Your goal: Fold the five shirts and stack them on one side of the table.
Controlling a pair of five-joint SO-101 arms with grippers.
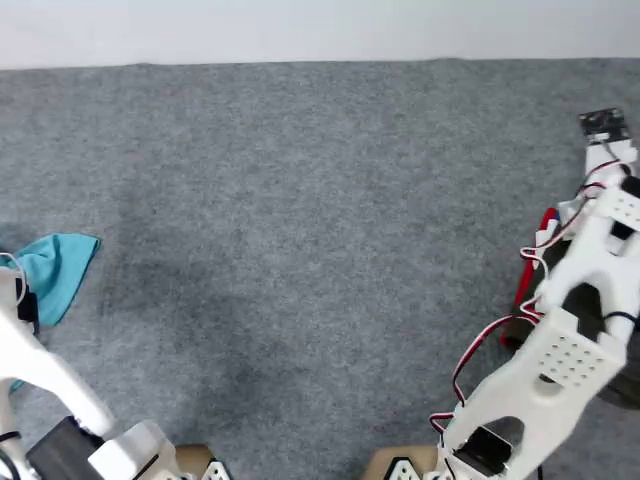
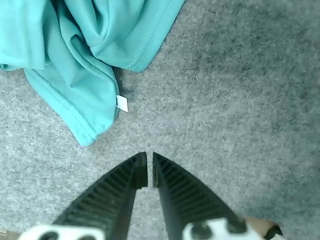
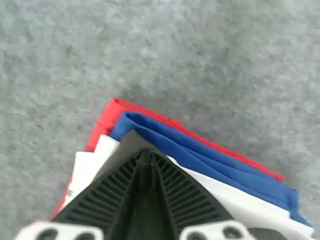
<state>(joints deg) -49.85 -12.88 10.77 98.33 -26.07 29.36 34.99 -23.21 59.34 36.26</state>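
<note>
Lying just beyond closed L jaws: teal shirt [image 2: 75,75].

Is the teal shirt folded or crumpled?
Crumpled. The teal shirt lies in loose, uneven bunches on the grey table, with a small white tag sticking out.
</note>
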